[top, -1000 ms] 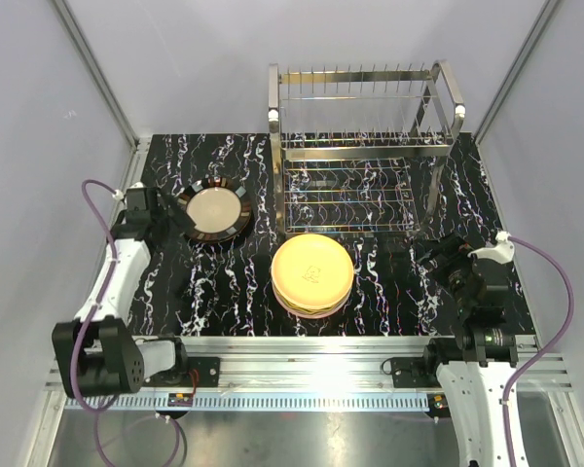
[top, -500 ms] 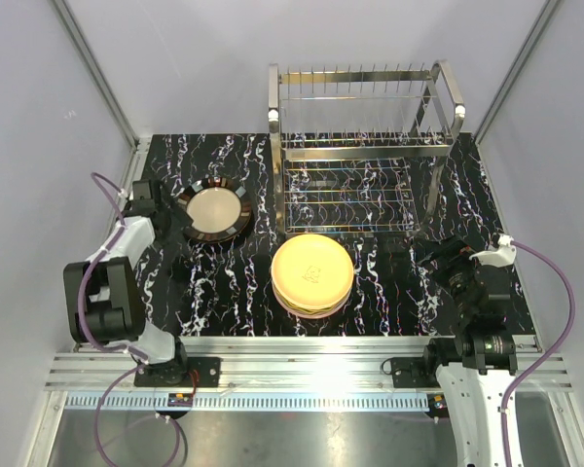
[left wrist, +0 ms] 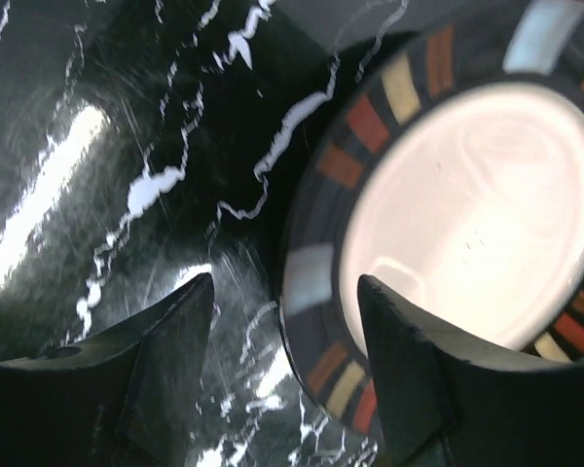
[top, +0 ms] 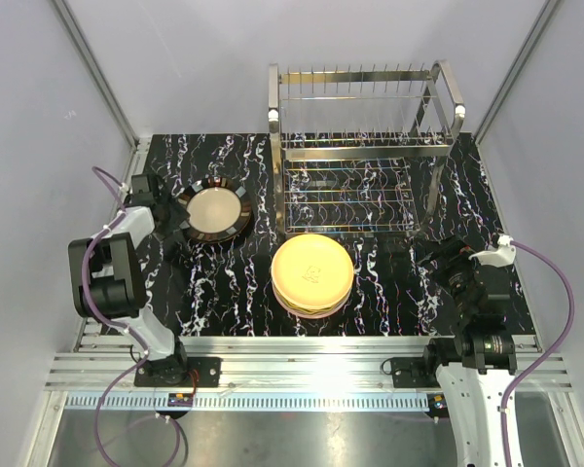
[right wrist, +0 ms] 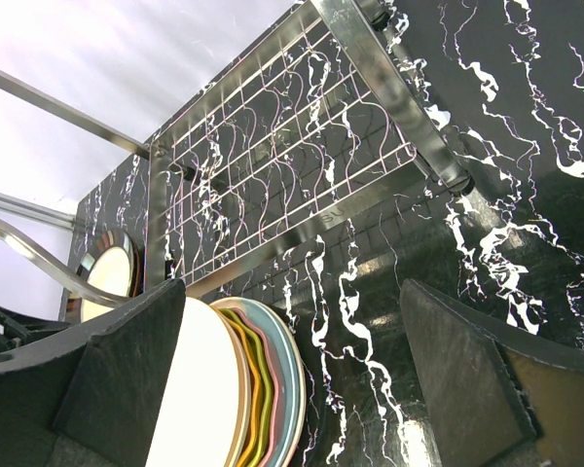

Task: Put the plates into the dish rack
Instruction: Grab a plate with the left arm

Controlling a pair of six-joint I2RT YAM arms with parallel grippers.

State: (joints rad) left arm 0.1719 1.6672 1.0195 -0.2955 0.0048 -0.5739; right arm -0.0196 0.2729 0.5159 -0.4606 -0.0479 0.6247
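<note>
Plates [top: 311, 272] lie flat, so my left claw [left wrist: 284, 292] straddles the rim of the dark plate [left wrist: 467, 214], spread wide. My right claw [right wrist: 292, 292] gapes empty.

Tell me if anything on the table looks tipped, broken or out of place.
Nothing stands out. The dish rack stands upright, the stack of plates lies flat in front of it, and the dark-rimmed plate lies flat to the left, with the open left pincer at its rim.
</note>
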